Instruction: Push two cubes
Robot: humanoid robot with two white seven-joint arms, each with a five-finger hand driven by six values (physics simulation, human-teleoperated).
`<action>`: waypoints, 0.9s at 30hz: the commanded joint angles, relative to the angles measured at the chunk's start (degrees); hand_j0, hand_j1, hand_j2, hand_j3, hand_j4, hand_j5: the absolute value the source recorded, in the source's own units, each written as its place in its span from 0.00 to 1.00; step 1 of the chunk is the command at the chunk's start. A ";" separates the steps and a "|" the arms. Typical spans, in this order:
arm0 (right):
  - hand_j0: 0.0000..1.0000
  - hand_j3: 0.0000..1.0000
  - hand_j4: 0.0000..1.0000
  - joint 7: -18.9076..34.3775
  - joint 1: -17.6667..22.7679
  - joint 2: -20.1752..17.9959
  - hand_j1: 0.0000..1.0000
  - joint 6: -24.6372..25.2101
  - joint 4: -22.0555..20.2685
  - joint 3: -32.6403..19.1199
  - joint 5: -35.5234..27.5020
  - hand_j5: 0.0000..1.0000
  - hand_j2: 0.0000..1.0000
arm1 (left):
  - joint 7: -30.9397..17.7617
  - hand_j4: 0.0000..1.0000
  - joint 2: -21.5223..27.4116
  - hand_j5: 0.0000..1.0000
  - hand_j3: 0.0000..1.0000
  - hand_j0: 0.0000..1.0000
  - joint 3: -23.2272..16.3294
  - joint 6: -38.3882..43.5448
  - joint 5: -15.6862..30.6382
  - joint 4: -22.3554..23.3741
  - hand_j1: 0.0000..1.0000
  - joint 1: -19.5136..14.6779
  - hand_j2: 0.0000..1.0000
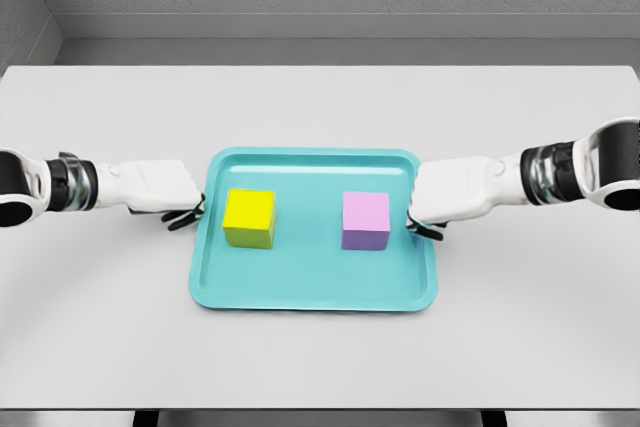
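A yellow cube (249, 217) sits in the left half of a teal tray (315, 293). A pink-purple cube (366, 220) sits in the right half, with a gap between the two cubes. My left hand (178, 209) hovers at the tray's left rim, just left of the yellow cube, its dark fingers curled under the palm and holding nothing. My right hand (425, 222) is at the tray's right rim, just right of the pink cube, fingers likewise curled and holding nothing. Neither hand visibly touches a cube.
The tray lies in the middle of a grey-white table (320, 367). A grey wall stands behind the table's far edge. Both forearms stretch in low over the table from the sides.
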 commanded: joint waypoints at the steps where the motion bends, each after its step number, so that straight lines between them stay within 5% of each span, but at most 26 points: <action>1: 0.16 0.16 0.16 -0.01 0.00 0.83 0.16 0.12 0.97 0.45 -0.05 0.16 0.16 | 0.01 0.00 0.05 0.00 0.00 0.00 -0.18 0.13 0.15 -0.05 0.00 0.00 0.00; 27: 0.16 0.16 0.16 -0.01 -2.20 6.11 0.16 0.12 8.18 4.67 1.35 0.16 0.16 | 0.01 0.01 -3.02 0.01 0.01 0.01 -4.22 0.13 0.32 -0.40 0.01 -1.85 0.01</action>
